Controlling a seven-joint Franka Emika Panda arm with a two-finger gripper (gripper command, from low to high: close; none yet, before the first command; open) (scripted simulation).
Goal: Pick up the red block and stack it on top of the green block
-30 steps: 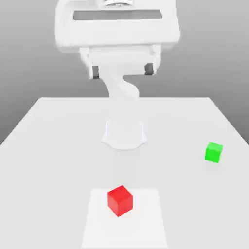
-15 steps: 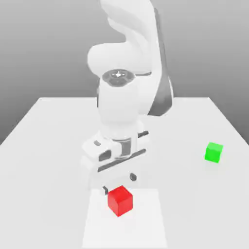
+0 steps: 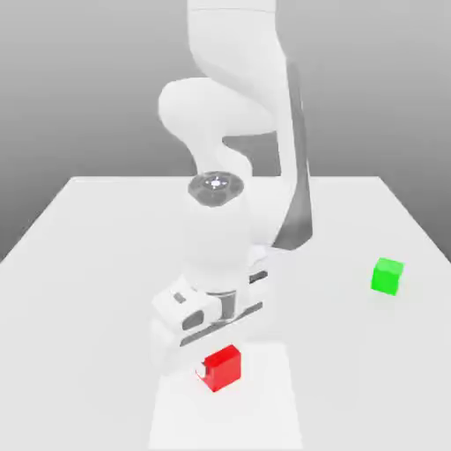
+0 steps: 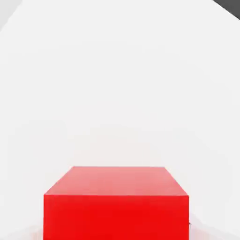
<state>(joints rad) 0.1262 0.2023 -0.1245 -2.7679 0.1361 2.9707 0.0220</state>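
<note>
Tool [image 3: 210,359] is lowered onto the red block [image 3: 221,367], jaws drawn in narrow; a grip on it can't be confirmed, fingers being hidden behind the hand. Red block is seated on the counter [image 3: 79,264]. Green block [image 3: 387,276] is seen well apart from the red block, toward the exterior view's right.

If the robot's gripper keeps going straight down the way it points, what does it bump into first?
The gripper points down at the red block, so it would meet that block at once; it is already down around it. Right beneath lies the white table. The green block sits far off toward the exterior view's right.
</note>
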